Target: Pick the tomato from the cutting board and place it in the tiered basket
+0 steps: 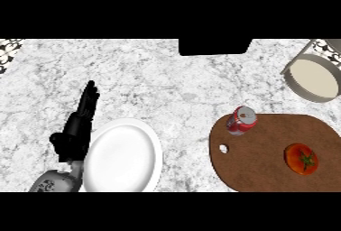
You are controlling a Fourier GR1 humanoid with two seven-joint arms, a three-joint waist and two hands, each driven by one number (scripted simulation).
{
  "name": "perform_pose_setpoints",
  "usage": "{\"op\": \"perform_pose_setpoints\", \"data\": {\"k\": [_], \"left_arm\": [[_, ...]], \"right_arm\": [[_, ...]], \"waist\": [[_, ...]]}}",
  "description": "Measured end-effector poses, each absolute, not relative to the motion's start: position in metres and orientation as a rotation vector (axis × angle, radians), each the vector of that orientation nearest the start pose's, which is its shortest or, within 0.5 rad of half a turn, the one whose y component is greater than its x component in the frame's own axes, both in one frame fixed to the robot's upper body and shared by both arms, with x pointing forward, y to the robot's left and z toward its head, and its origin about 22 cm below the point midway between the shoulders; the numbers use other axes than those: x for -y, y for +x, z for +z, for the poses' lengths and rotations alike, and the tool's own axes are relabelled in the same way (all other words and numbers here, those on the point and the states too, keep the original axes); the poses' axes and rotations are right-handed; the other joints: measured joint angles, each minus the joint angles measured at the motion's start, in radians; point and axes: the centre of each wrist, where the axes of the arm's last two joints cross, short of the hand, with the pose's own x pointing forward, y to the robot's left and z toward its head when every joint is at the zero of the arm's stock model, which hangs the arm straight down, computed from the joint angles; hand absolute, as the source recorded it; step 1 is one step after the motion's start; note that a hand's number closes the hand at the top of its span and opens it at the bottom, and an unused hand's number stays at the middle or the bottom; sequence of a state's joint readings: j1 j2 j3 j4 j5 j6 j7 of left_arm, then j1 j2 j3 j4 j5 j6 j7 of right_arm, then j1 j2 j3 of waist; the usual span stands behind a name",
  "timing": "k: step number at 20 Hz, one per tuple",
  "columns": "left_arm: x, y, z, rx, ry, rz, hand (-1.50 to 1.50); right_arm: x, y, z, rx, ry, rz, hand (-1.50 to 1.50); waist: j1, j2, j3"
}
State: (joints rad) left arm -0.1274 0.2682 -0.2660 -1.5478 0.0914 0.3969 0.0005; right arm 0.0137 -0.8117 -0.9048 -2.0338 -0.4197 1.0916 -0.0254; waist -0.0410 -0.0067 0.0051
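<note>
the tomato (301,159) lies on the brown cutting board (266,153), toward the board's right side, its green stem facing up, with nothing touching it. the board sits at the lower right of the marbled grey counter (153,85) and has a small round hole (223,148) near its left edge. a red and silver can (241,121) rests at the board's upper left edge, tilted, well apart from the tomato. the tiered basket (311,77) shows at the upper right corner, a round pale tray with a grey rim, beyond the board and apart from it. on the left, a white plate (125,158) lies on the counter, and just beside its left edge the left hand (80,124) comes up from the lower edge on its grey forearm (57,182); the hand's black fingers (89,97) are stretched straight, pointing away from the robot, holding nothing. the right hand does not show anywhere in the view. a dark rectangular shape (214,46) sits at the far edge of the counter, near the middle top, and patterned tile (9,47) peeks in at the upper left corner.
</note>
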Motion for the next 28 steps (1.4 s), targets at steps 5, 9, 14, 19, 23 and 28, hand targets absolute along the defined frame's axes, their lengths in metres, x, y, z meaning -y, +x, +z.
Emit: {"op": "perform_pose_setpoints", "data": {"k": [5, 9, 14, 19, 23, 28], "left_arm": [[-0.216, 0.259, 0.027, 1.66, 0.208, -0.085, 0.0], [-0.213, 0.263, 0.031, 1.661, 0.205, -0.095, 0.0], [-0.208, 0.264, 0.029, 1.659, 0.199, -0.093, 0.0], [-0.202, 0.264, 0.025, 1.662, 0.193, -0.099, 0.0], [-0.206, 0.265, 0.027, 1.661, 0.189, -0.097, 0.0], [-0.204, 0.268, 0.028, 1.662, 0.191, -0.096, 0.0]], "right_arm": [[0.409, 0.114, 0.285, 1.795, -0.449, 1.257, -1.5], [0.389, 0.103, 0.275, 1.762, -0.503, 1.303, -1.5], [0.377, 0.097, 0.272, 1.666, -0.568, 1.354, -1.5], [0.366, 0.094, 0.264, 1.569, -0.616, 1.392, -1.5], [0.369, 0.098, 0.262, 1.516, -0.668, 1.415, -1.5], [0.374, 0.105, 0.252, 1.482, -0.733, 1.454, -1.5]], "waist": [[0.02, 0.002, -0.001], [0.025, 0.004, -0.001], [0.028, 0.005, -0.001], [0.03, 0.005, 0.0], [0.034, 0.005, 0.0], [0.034, 0.006, 0.0]]}}
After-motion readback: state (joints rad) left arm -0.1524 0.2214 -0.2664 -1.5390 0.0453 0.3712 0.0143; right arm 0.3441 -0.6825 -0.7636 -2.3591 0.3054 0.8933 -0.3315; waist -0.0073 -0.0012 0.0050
